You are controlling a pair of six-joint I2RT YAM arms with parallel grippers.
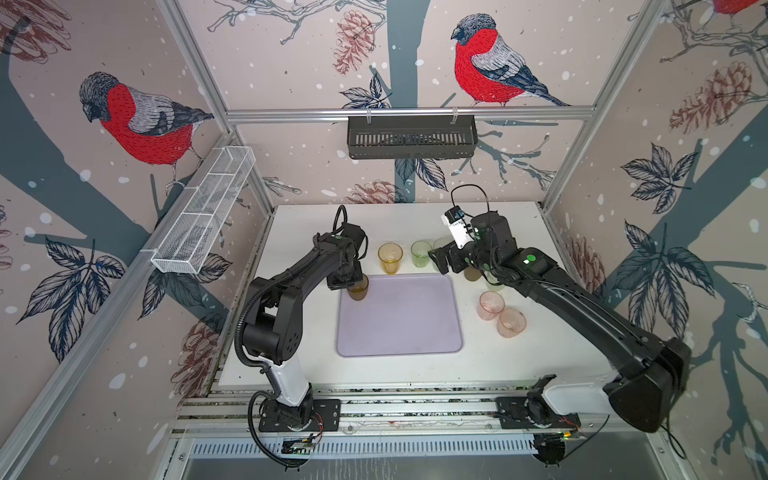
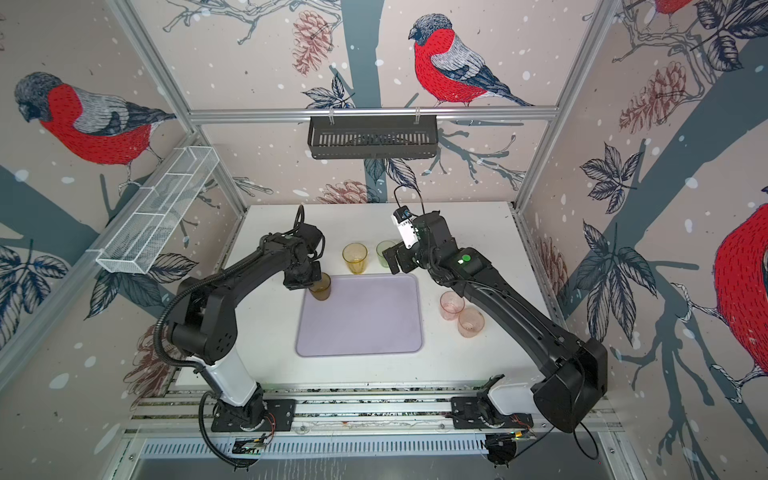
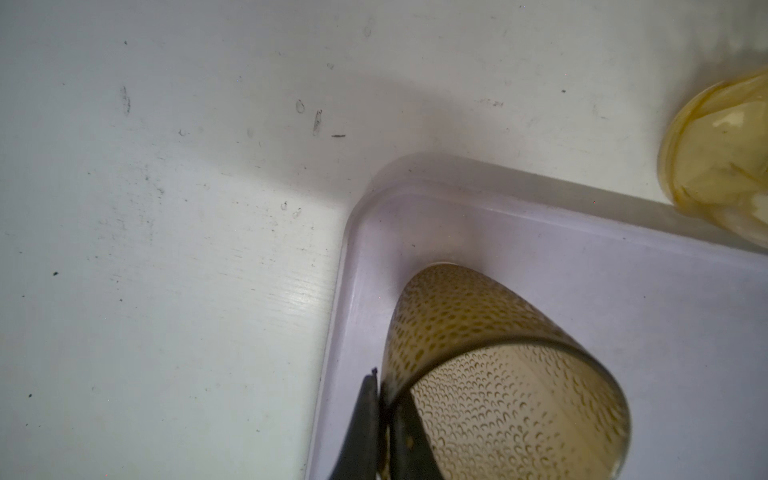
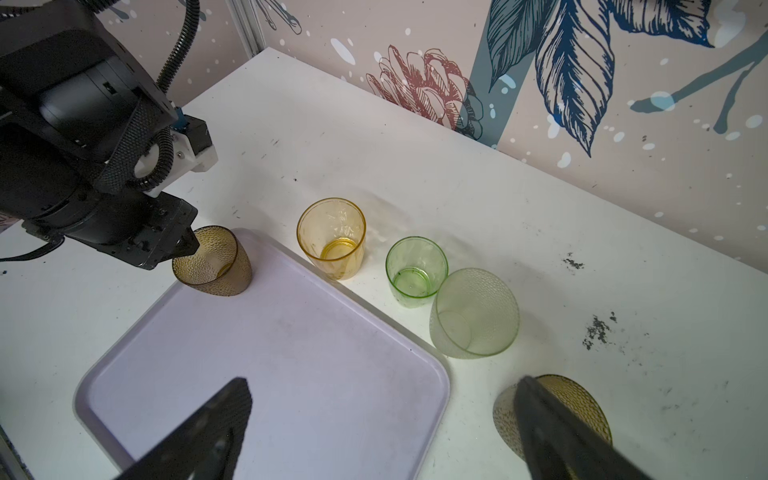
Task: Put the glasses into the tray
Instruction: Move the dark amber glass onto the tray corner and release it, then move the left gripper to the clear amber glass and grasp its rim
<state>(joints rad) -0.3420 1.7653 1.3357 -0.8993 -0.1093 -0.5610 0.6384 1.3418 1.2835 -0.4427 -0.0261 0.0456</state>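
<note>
Care matters: we think the brown tumbler (image 4: 212, 262) is light and slippery. Our left hand (image 4: 188, 246) pinches its rim at the tray (image 4: 291, 353) corner; our right hand (image 4: 384, 384) gapes wide, empty.

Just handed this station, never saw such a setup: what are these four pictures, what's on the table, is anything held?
Two robot arms stand at a white table; each ends in a two-fingered tool. Two pictures look down from overhead; the other two come from a camera on each wrist. The left tool is shut on the rim of a brown glass at a corner of the lilac tray. The right tool is open and empty. On the table stand an amber glass, a green glass, a paler green glass, a second brown glass and two pink glasses.
</note>
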